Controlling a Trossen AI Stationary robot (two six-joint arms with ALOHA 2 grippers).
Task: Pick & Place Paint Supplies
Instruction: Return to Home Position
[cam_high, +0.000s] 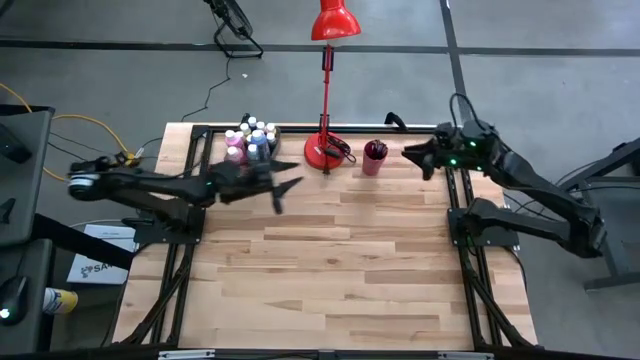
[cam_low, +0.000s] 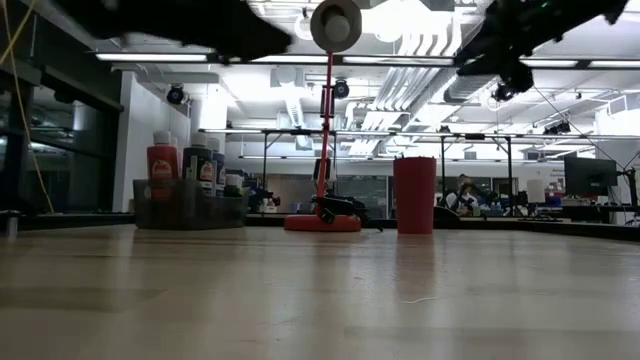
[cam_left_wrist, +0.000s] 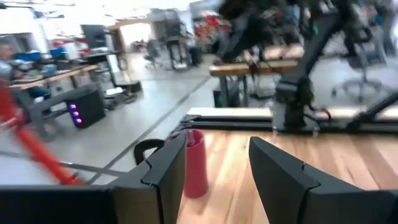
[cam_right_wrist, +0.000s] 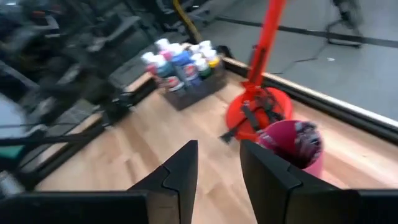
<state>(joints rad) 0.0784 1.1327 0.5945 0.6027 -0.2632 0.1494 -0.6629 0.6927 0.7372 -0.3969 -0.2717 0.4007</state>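
Several white-capped paint bottles (cam_high: 248, 140) (cam_right_wrist: 180, 59) stand upright in a translucent grey bin (cam_low: 190, 210) at the table's far left. A dark red cup (cam_high: 374, 157) (cam_right_wrist: 292, 146) stands at the far middle, with something dark inside that I cannot make out. My left gripper (cam_high: 285, 188) (cam_left_wrist: 217, 168) hovers open above the table, just near of the bin, pointing level toward the cup. My right gripper (cam_high: 410, 155) (cam_right_wrist: 217, 168) hangs open to the right of the cup and above it, tilted slightly down. Neither holds anything.
A red desk lamp stands with its round base (cam_high: 324, 152) (cam_low: 322, 222) between bin and cup, its pole rising over the far edge. A black cable lies on the base. The wooden table top (cam_high: 330, 270) nearer the front is bare.
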